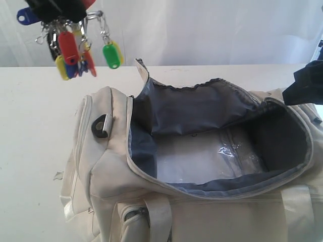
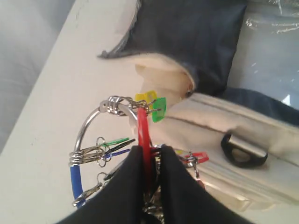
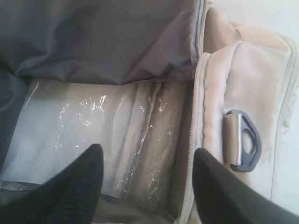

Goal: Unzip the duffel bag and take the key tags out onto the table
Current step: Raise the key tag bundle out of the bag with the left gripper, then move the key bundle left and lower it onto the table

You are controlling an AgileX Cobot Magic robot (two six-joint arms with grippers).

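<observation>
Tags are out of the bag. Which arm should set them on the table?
Left. The left gripper is shut on the key tags, which hang above the table beside the duffel bag, so it likely only needs to lower. The right gripper is open and empty over the bag's interior.

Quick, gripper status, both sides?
Left gripper: closed, holding the key tags.
Right gripper: open, empty, above the open duffel bag.
</observation>
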